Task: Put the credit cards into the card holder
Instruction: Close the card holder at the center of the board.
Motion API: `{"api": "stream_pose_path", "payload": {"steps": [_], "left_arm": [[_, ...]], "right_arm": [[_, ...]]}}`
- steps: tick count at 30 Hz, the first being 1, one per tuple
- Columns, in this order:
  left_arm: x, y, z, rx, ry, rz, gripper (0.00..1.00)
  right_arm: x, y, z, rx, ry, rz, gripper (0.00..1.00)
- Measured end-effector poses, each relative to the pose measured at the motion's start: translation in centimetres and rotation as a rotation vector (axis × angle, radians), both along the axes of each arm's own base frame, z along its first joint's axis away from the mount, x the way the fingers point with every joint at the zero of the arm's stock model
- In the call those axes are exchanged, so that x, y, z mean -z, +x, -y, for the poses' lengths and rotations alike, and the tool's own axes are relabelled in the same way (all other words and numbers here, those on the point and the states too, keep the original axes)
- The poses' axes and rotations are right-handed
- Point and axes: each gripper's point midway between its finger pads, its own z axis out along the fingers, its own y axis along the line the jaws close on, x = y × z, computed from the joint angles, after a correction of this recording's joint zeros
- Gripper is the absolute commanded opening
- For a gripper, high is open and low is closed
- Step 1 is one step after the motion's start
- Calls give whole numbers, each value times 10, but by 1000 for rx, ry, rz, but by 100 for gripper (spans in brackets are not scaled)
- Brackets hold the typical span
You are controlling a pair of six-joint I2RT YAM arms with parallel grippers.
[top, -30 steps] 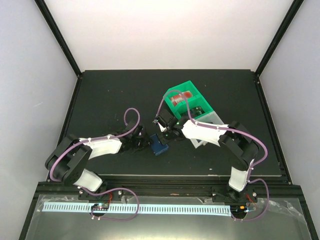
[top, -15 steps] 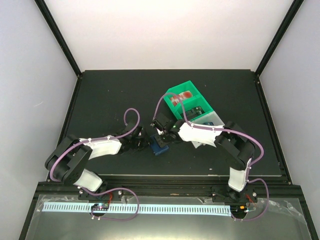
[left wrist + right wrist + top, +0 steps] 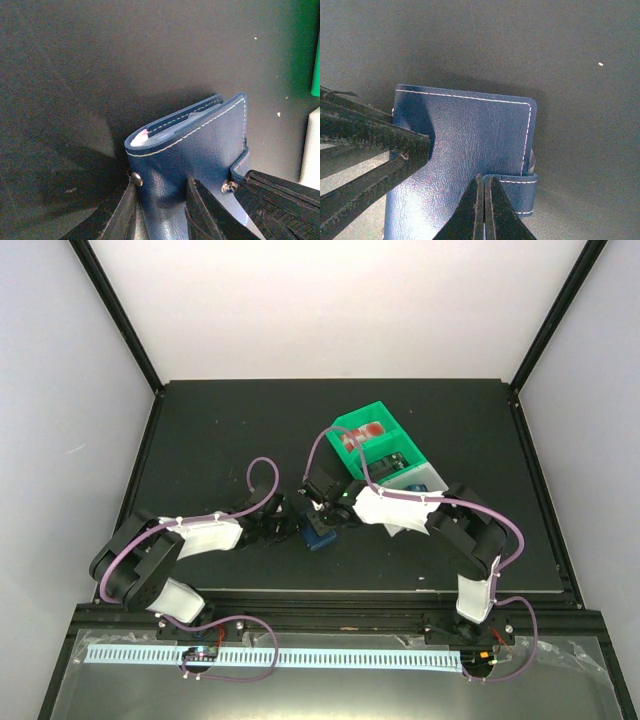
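Folded card holder (image 3: 320,533) on a matte black tabletop (image 3: 220,440), enclosed by white walls (image 3: 330,310).
The left gripper (image 3: 160,197) pinches the card holder's near edge. The right gripper (image 3: 484,181), fingers pressed together, has its tips at the snap tab (image 3: 520,192). A green bin (image 3: 368,440) stands nearby, farther back and right.

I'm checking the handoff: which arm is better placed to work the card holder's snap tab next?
Right: the right gripper, shut, sits at the snap tab; the left gripper is busy clamping the card holder.
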Motion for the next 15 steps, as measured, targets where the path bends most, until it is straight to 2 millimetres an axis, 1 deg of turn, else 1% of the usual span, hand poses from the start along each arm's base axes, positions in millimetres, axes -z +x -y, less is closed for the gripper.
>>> {"api": "stream_pose_path", "payload": {"steps": [5,9,15], "left_arm": [[0,0,0,0,-1,0,26],[1,-1,0,-6,-4,-3,22],[1,-1,-1,-34,-26,-14,20]], "right_arm": [[0,2,-2,7,-14,10,1],[1,1,-4,6,-33,20,1],[1,0,-6,3,-55,48,1]]}}
